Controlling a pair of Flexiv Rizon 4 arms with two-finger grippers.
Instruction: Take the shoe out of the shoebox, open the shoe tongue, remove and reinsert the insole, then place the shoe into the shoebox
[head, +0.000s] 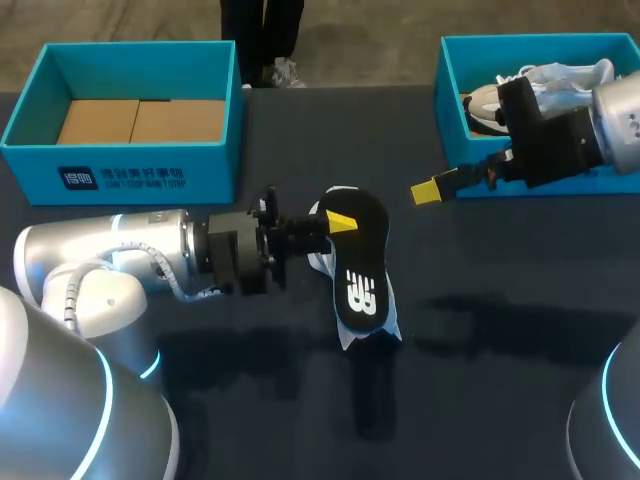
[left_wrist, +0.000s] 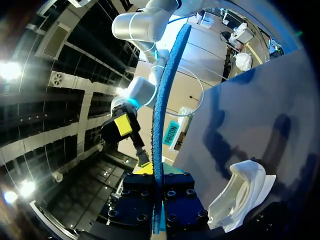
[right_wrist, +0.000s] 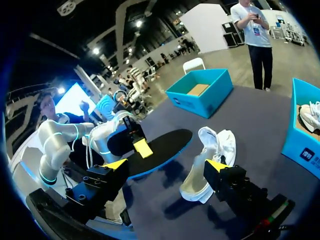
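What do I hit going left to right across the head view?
In order: empty shoebox → left gripper → insole in its grip → right gripper → second shoebox.

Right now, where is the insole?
In the head view the insole is near the middle of the table, held by one end in the left gripper, directly over the white shoe.

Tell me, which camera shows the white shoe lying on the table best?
The right wrist view: the shoe shows nearly whole, its opening visible. The head view hides most of it beneath the black insole; the left wrist view shows only part of it.
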